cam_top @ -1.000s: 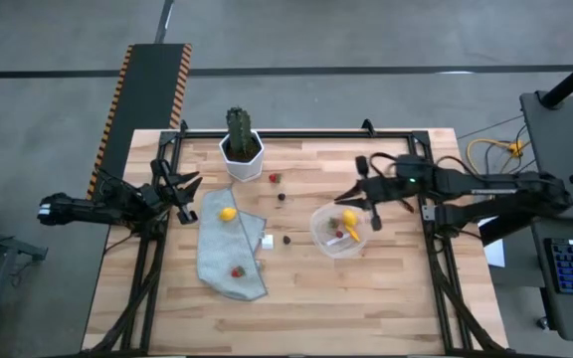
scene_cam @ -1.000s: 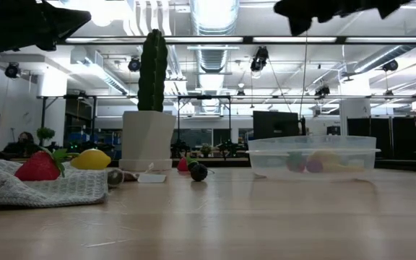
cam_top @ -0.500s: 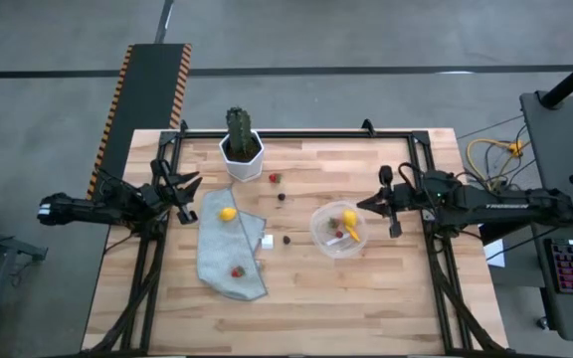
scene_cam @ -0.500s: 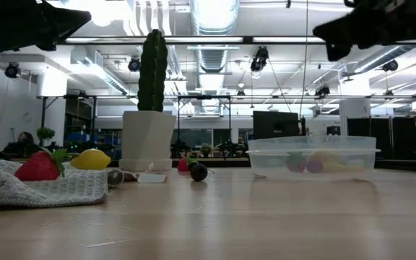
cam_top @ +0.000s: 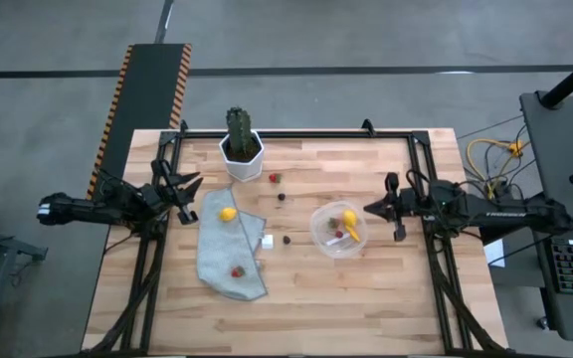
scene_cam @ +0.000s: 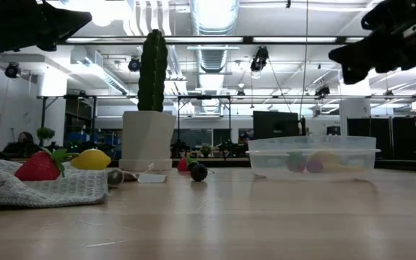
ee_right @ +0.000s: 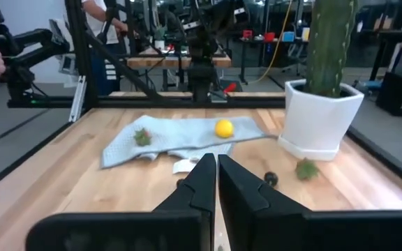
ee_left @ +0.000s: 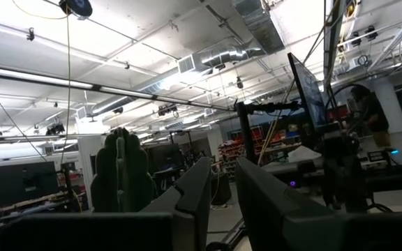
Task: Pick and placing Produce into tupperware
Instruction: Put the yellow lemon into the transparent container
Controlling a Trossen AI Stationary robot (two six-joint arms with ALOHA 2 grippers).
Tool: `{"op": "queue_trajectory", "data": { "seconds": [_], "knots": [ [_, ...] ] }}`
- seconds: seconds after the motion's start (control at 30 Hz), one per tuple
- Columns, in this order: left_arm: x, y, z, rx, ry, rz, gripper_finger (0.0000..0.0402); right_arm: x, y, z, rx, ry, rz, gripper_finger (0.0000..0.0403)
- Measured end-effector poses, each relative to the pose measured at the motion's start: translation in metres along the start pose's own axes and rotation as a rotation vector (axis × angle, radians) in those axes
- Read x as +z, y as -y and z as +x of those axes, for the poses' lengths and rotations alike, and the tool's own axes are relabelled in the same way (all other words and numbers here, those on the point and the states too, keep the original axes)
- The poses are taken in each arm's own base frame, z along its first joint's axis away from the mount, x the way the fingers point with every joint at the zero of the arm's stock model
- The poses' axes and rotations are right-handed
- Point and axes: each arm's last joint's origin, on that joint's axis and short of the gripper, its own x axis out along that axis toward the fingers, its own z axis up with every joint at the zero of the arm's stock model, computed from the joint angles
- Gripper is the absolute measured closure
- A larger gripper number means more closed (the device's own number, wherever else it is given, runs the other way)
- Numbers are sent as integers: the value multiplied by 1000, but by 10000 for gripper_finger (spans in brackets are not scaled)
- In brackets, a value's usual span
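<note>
A grey cloth (cam_top: pixel 229 251) lies on the bench (cam_top: pixel 306 308) with a strawberry (cam_top: pixel 236 270) and a lemon (cam_top: pixel 227 213) on it. The clear tupperware (cam_top: pixel 339 230) holds a yellow piece. Beyond stands a potted cactus (cam_top: pixel 240 142). The right gripper (cam_top: pixel 394 207), closed and empty, hovers beside the tupperware; the left gripper (cam_top: pixel 183 187), narrowly parted, waits at the bench's left edge.

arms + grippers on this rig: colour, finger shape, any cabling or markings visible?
Both arms are dark, slim, jointed. The left gripper and right gripper each have two flat dark fingers tapering to blunt tips. No markings readable, but black cabling is visible on the right arm.
</note>
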Motion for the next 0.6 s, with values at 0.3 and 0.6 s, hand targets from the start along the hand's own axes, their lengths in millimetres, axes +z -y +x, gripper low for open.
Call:
{"op": "queue_trajectory", "data": {
  "seconds": [0.3, 0.6],
  "knots": [
    [0, 0, 0, 0, -1, 0, 345, -5, -4, -2, 8, 11, -35, 394],
    [-3, 2, 1, -11, -22, 8, 345, -21, -21, -7, -30, 8, -78, 395]
  ]
}}
